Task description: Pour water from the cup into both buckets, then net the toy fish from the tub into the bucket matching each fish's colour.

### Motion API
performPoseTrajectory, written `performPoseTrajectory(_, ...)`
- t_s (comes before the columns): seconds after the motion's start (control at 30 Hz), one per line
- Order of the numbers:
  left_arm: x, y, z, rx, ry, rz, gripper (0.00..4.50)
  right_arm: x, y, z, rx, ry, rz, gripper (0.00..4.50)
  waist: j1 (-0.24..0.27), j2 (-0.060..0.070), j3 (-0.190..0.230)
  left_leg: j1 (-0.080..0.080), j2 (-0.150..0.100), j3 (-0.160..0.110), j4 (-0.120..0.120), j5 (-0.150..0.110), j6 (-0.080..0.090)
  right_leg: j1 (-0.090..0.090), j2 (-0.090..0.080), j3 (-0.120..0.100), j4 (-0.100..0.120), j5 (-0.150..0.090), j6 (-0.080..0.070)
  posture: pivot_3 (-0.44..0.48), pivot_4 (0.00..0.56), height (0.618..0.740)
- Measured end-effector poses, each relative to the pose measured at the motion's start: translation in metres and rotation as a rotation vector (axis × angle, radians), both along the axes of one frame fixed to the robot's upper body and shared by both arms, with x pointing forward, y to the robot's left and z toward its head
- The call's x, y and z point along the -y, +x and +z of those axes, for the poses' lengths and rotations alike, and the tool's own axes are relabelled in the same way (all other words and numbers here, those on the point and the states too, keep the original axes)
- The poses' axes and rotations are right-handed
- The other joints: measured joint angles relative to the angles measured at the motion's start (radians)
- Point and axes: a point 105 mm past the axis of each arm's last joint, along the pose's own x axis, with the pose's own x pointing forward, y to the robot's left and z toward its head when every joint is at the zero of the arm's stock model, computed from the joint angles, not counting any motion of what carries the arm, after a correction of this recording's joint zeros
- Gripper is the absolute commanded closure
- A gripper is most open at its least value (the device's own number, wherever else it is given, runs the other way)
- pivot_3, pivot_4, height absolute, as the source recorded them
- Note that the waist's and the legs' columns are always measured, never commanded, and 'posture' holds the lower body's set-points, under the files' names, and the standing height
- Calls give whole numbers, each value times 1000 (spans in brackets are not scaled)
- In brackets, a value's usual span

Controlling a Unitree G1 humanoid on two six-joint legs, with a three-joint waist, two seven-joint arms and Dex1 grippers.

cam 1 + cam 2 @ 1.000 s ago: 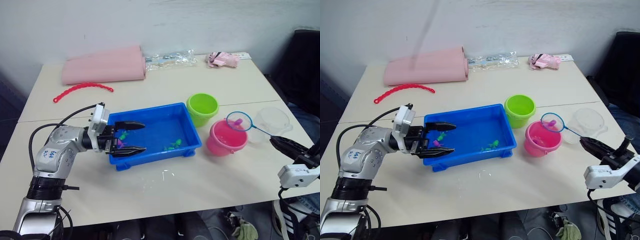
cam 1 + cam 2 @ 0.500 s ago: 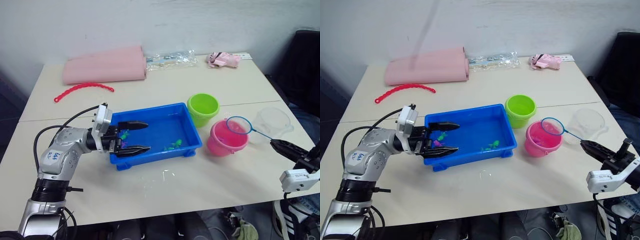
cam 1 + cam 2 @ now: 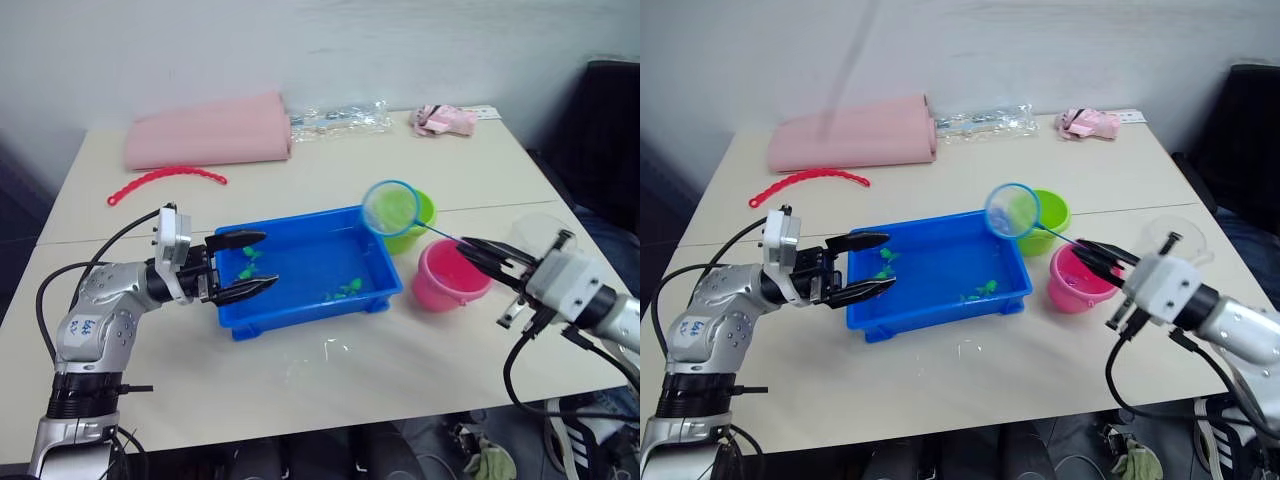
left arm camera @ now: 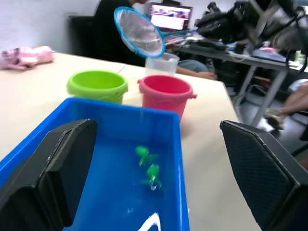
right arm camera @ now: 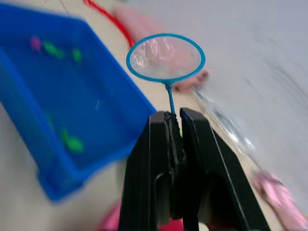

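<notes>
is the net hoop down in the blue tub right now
No, the net hoop is held up in the air by the right gripper, above the far right corner of the tub.

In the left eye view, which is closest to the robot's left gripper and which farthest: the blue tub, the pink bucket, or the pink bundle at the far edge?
From the left gripper:
1. Blue tub, right at its fingers.
2. Pink bucket, beyond the tub's right end.
3. Pink bundle, at the table's far right edge.

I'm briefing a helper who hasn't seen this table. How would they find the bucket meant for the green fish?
Start at the blue tub mid-table. Two small buckets stand off its far right corner; the lime green bucket is the farther one, partly behind the raised net. Its neighbour, the pink bucket, sits nearer the robot.
</notes>
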Motion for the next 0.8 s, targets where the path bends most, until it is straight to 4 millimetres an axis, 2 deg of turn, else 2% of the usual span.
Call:
performPoseTrajectory(0.1,-20,-10,-8,-33,41,74,30,-28,16,-6,-103,-51,91,4500,-7,-2,1,-1,2,2,0,-1,0,-2,-3,-1,-1,0,-1,0,150,740)
performPoseTrajectory(0.13,-31,-18,-7,-42,59,111,30,-41,28,-11,-148,-94,118,4500,-7,-3,2,-1,1,1,-1,-1,0,-2,-3,-2,-1,0,-1,0,150,740)
performPoseTrajectory(0.17,-33,-19,-7,-44,66,116,30,-43,30,-13,-157,-103,117,4500,-7,-3,2,-2,2,1,-1,-1,0,-2,-3,-2,-1,0,-1,0,150,740)
performPoseTrajectory(0.3,-65,-36,-4,-71,152,209,30,-63,49,-37,-274,-243,150,4500,-2,-3,2,-4,1,1,-1,-2,0,-4,-4,-4,-3,0,-2,0,150,740)
performPoseTrajectory(0.53,-95,-47,14,-53,252,286,30,-89,54,-76,-436,-374,222,4500,-7,-3,2,-5,0,2,-1,-2,1,-5,-5,-4,-2,0,-2,0,150,740)
performPoseTrajectory(0.63,-104,-51,15,-71,263,301,30,-104,57,-82,-452,-361,237,4500,-11,-3,2,-5,1,2,-2,-2,-1,-6,-4,-4,-2,0,-2,0,150,740)
performPoseTrajectory(0.8,-106,-54,11,-97,263,304,30,-125,56,-88,-467,-341,255,4500,-21,-3,2,-5,1,2,-2,-3,-2,-6,-3,-4,-2,0,-2,0,150,740)
